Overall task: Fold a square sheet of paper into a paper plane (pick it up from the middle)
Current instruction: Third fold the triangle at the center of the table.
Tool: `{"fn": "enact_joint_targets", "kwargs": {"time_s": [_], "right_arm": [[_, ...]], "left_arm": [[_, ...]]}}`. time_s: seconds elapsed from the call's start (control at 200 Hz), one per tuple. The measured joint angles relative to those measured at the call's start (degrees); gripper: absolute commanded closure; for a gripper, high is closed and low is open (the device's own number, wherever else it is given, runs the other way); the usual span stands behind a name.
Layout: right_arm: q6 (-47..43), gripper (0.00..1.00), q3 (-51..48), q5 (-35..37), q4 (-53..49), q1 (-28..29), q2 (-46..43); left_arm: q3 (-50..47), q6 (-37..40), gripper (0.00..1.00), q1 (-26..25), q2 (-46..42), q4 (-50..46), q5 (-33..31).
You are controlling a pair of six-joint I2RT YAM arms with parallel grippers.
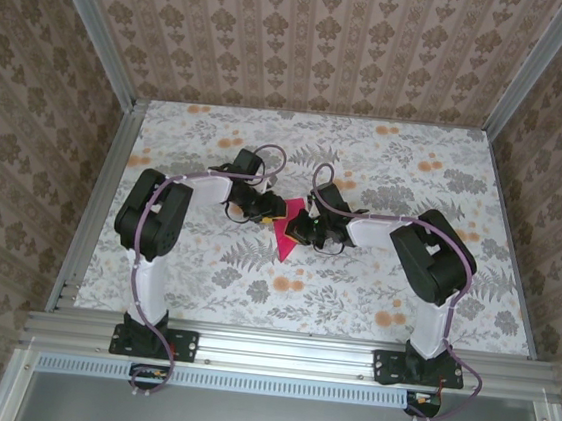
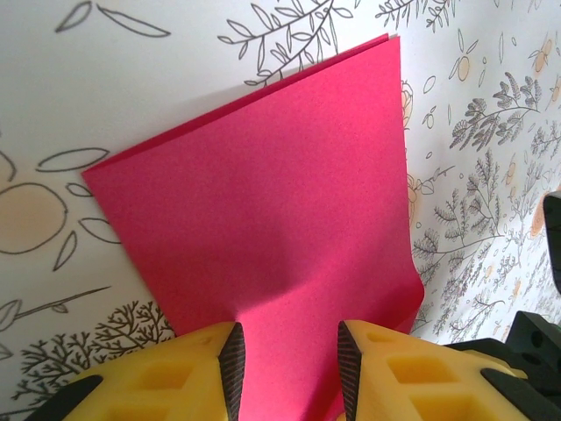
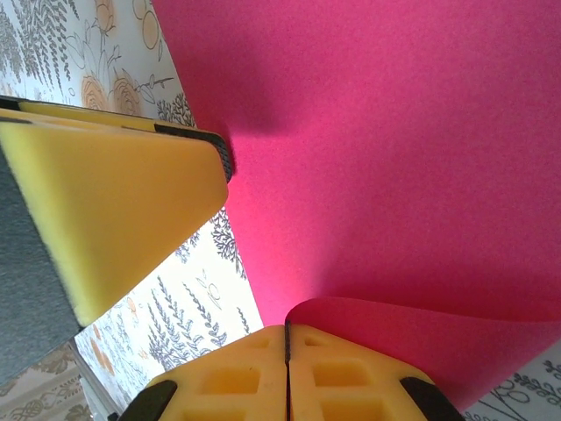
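The square sheet of paper (image 1: 282,237) is bright magenta and lies folded double on the flowered table, two layers showing along its far edge (image 2: 263,202). My left gripper (image 2: 289,373) is open, its yellow fingers (image 2: 230,368) planted apart on the sheet's near part. In the top view the left gripper (image 1: 266,212) meets the sheet from the left. My right gripper (image 3: 287,338) is shut on the sheet's near edge, and a flap of the paper (image 3: 421,342) curls up and over from its jaws. The right gripper (image 1: 302,228) sits at the sheet's right side.
Both arms reach inward over the middle of the flowered table (image 1: 373,291). One left finger (image 3: 114,202) stands close beside the right gripper. Aluminium rails (image 1: 102,192) and patterned walls bound the table. Bare tabletop lies all around the sheet.
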Motion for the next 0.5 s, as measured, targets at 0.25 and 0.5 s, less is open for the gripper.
{"fn": "enact_joint_targets", "kwargs": {"time_s": [0.25,0.5], "right_arm": [[0.0,0.91,0.4,-0.7,0.0,0.0,1.5],[0.0,0.91,0.4,-1.1,0.4,0.0,1.5]], "left_arm": [[0.1,0.0,0.63,-0.3,0.1,0.0,0.0],[0.4,0.0,0.63,-0.3,0.3,-0.1,0.1]]}}
